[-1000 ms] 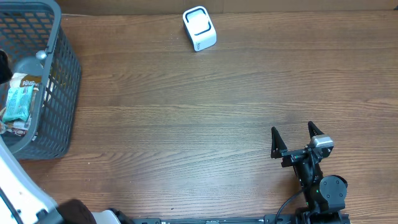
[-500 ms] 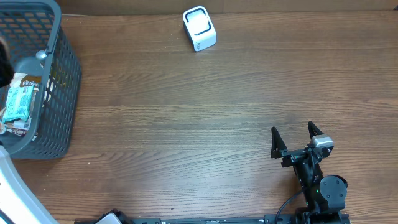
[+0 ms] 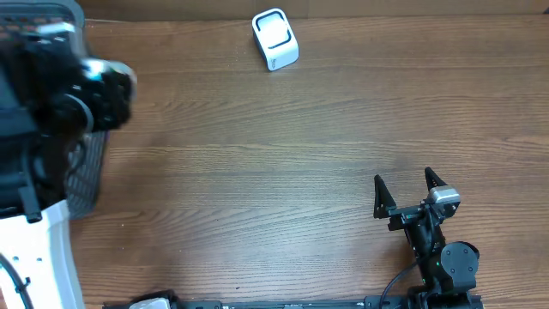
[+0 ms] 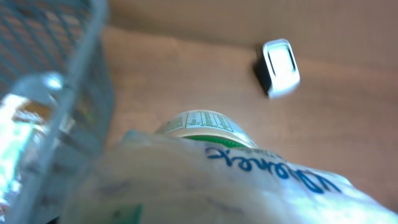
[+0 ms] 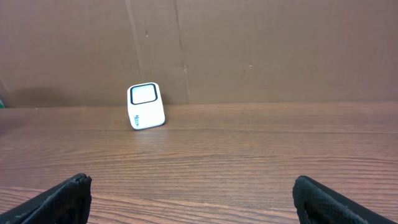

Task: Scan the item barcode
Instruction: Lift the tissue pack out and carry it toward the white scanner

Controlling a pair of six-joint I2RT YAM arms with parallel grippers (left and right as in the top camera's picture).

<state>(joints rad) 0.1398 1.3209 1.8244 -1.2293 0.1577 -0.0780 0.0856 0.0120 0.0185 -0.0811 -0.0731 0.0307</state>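
Overhead view of a wooden counter [image 3: 257, 172], with broad open room across its middle and right. A white scanner [image 3: 274, 39] stands near the far edge, well apart from everything else, with a cardboard wall [image 5: 249, 50] rising behind it.

At the left edge, a grey mesh basket [image 3: 88, 176] is largely covered by the blurred black left arm [image 3: 81, 90] above it. The left wrist view is filled along the bottom by a pale packet [image 4: 249, 180] with blue lettering. It is up off the counter just beside the basket wall, and a round printed label shows behind it. The jaws there are hidden by the packet, which appears gripped between them. A clear bottle [image 4: 37, 93] lies inside the basket.

The right gripper [image 3: 410, 196] sits low near the front edge, its jaws spread wide and empty. Nothing lies between it and the scanner.

A second ago the basket's contents were in plain sight from above and the left arm was only at the frame's edge. Now the arm is over the basket. The scanner and the right gripper are where they were.
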